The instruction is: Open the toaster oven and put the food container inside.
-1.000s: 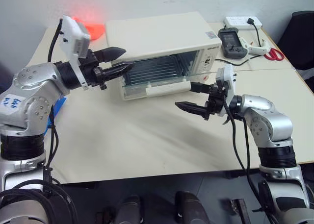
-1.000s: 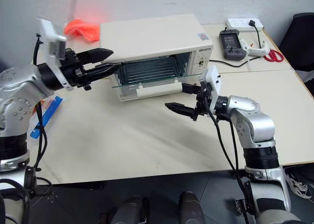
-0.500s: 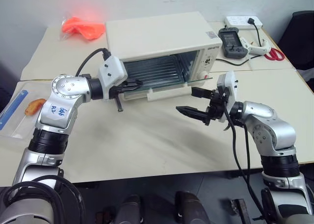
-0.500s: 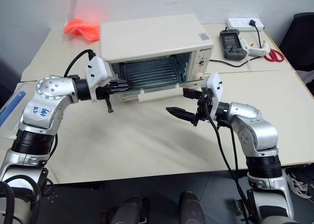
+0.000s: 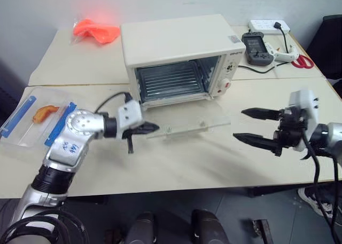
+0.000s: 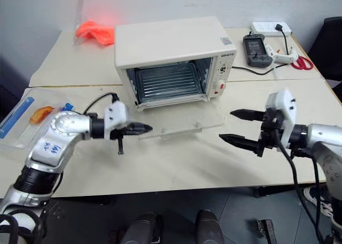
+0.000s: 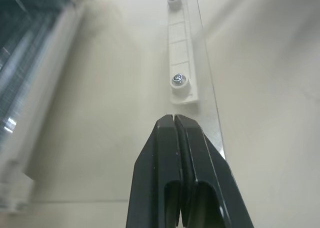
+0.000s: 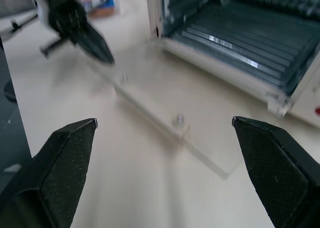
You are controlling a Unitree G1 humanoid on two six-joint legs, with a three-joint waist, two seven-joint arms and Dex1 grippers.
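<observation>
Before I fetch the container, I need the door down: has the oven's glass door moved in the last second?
Yes. The glass door swung down from the toaster oven and lies flat on the table.

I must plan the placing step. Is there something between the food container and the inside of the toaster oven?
Nothing blocks the toaster oven: its glass door lies fully open, flat on the table. The left gripper, fingers shut, rests at the door's left end, roughly between the food container and the opening.

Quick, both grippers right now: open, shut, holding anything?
Left gripper: shut, empty, tips by the lowered oven door.
Right gripper: wide open, holding nothing.
</observation>
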